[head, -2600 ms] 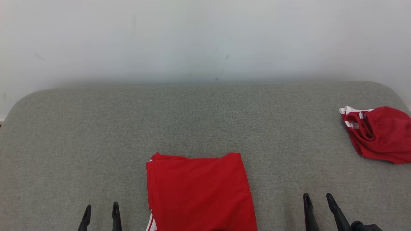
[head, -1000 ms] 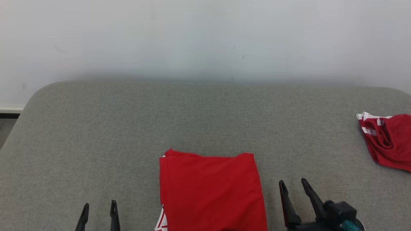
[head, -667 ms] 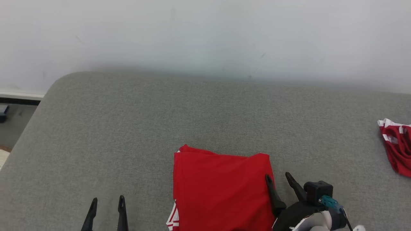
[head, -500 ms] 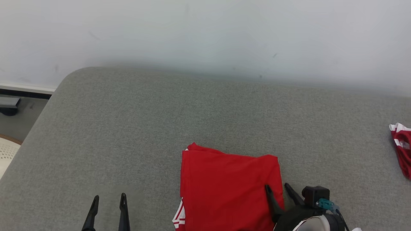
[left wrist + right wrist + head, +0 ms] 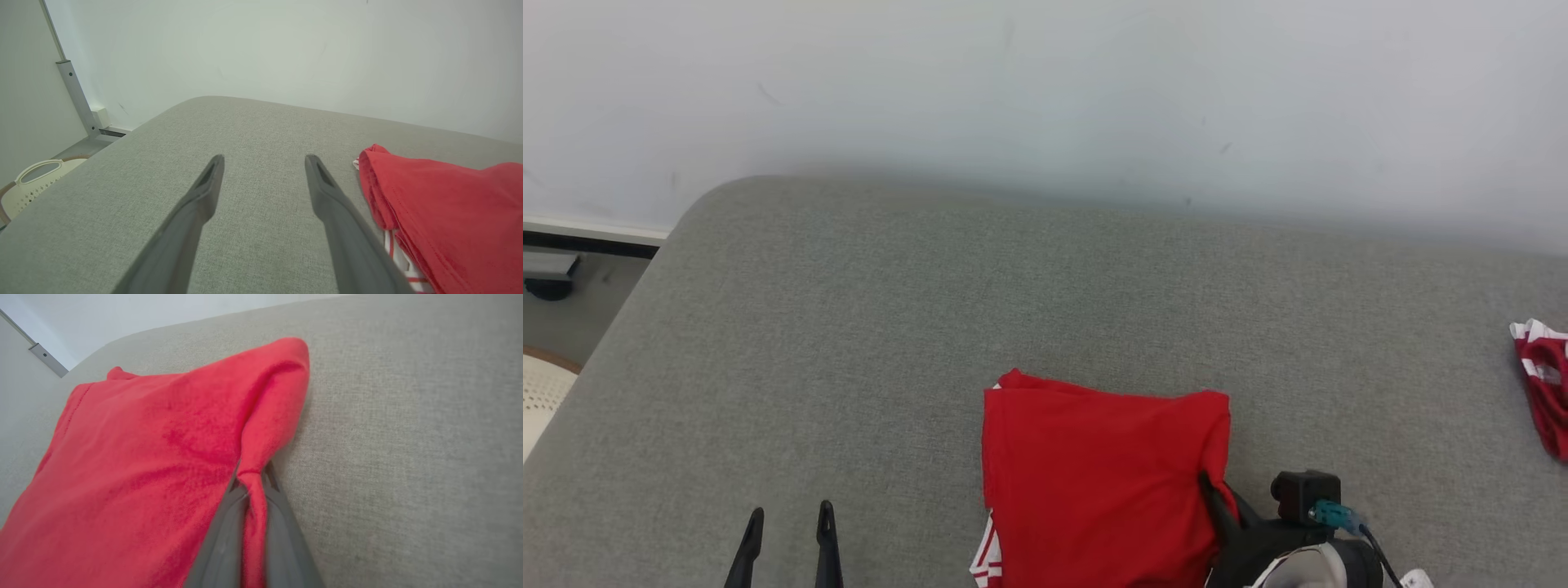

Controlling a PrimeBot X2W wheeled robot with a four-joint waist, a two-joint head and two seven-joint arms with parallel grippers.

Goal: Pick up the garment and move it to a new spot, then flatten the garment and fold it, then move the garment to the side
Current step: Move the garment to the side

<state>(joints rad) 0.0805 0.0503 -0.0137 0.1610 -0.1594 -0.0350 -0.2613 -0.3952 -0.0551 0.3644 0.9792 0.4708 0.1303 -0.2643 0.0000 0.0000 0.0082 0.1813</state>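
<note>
The garment (image 5: 1094, 474) lies folded into a red rectangle near the front of the grey cushion (image 5: 931, 327), with white and red striped trim peeking out at its lower left corner. My right gripper (image 5: 1213, 494) is shut on the garment's right edge, and the cloth bunches up between the fingers. The right wrist view shows that pinch up close: the red fabric (image 5: 163, 449) is gathered into the right gripper (image 5: 251, 477). My left gripper (image 5: 787, 523) stands open to the garment's left, above bare cushion. In the left wrist view the left gripper (image 5: 263, 163) is open, with the garment (image 5: 441, 212) to its right.
A smaller red garment (image 5: 1543, 384) with white-striped edging lies at the cushion's far right edge. Behind the cushion is a white wall (image 5: 1045, 98). Off the cushion's left end there is floor and a cream perforated basket (image 5: 32, 183).
My right gripper moved left onto the garment's right edge and closed on it, bunching the cloth. The head camera turned left, shifting the whole view. The left gripper stayed open.
</note>
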